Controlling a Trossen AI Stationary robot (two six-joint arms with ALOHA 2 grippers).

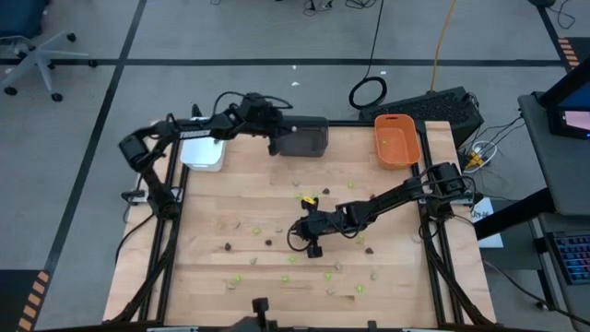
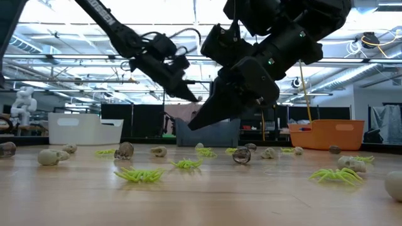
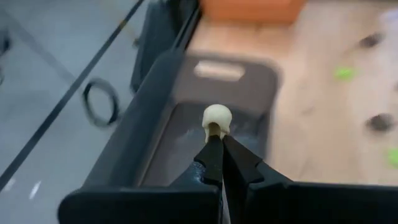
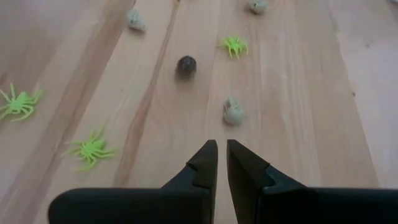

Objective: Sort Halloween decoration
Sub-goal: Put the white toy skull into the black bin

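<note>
Pale beige skull [image 3: 217, 119], tiny, rounded, pinched at left gripper [image 3: 219, 144] tips above dark grey tray [image 3: 155, 99]. Right gripper [image 4: 222, 151] fingers nearly together, nothing held; lime spiders [image 4: 91, 149] lying ahead.

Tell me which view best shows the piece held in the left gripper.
The left wrist view: the pale beige skull sits pinched at the left gripper's tips, over the dark grey tray. The high view shows that gripper at the tray's edge; there and in the low view the piece is just a small pale dot. The right wrist view misses it.

Bare wood lies ahead of the right tool [image 4: 222, 155], with a beige skull [image 4: 233, 112] beyond.
</note>
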